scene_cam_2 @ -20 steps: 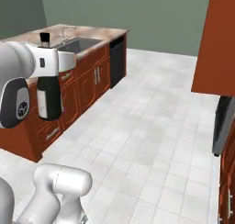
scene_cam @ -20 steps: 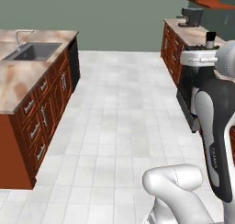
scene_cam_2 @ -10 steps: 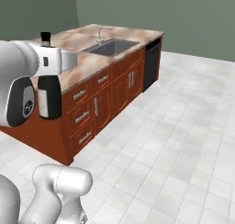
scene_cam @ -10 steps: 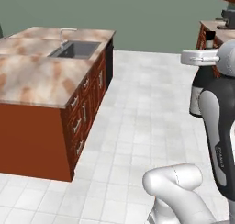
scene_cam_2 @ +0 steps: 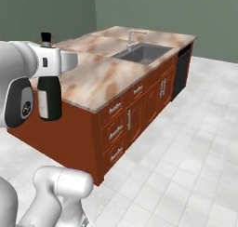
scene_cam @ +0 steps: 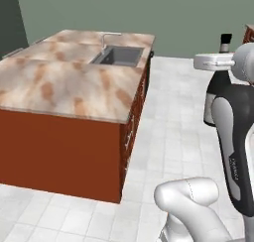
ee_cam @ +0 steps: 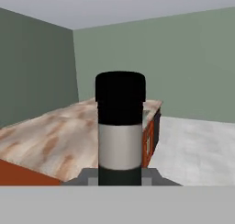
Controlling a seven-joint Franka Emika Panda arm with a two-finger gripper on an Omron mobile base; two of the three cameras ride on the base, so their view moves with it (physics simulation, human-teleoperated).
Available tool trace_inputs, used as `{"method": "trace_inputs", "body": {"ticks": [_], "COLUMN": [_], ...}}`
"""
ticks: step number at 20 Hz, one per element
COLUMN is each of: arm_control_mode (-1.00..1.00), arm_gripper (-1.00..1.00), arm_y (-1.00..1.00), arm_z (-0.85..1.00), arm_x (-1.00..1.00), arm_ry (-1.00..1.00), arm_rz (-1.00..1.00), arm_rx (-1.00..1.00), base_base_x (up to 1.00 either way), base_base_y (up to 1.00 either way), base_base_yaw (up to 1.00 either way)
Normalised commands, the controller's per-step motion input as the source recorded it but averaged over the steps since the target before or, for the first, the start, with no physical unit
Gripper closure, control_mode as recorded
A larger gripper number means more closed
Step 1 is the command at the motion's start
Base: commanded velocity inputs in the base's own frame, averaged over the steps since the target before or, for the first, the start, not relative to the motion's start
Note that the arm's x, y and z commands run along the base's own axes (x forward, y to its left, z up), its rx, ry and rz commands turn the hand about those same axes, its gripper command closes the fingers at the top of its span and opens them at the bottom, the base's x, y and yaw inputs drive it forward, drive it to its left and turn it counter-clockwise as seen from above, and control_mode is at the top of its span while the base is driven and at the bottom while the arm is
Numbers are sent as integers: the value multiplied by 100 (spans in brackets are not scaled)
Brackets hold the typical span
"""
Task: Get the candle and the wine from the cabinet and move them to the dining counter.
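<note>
Dark glass fills the centre of the hand view: the wine (ee_cam: pixel 120 126), black cap up, stands right in front of the camera with the gripper (ee_cam: pixel 120 177) clamped on its neck at the bottom of the frame. The jaws are nearly closed, pinching the slim neck just below the cap. In the right base view the bottle (scene_cam_2: pixel 49 93) hangs upright at middle left, its pale label facing the arm; in the left base view it shows at the right edge (scene_cam: pixel 217 94), half hidden by the arm.

Glass this shape is likely stiff, smooth and fairly heavy low down, so a neck grip probably lets it swing and could slip; a hold where the neck widens seems safer, and it should be set down gently, since it would break.

Beyond it lies the dining counter (scene_cam_2: pixel 100 79), its veined marble top spreading across the upper left of the left base view (scene_cam: pixel 59 82). A sink (scene_cam: pixel 119 56) sits at its far end.
</note>
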Motion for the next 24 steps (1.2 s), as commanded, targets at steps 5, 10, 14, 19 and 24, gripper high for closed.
{"method": "trace_inputs", "body": {"ticks": [5,10,14,19,24], "arm_control_mode": [100,100,100,100,100], "arm_gripper": [100,100,100,100,100], "arm_y": [0,0,0,0,0], "arm_z": [0,0,0,0,0], "arm_x": [0,0,0,0,0], "arm_ry": [0,0,0,0,0], "arm_rz": [0,0,0,0,0], "arm_rx": [0,0,0,0,0], "base_base_x": [-6,-2,11,84,100], "base_base_y": [49,3,13,8,-7], "base_base_yaw": [94,100,95,52,0]}}
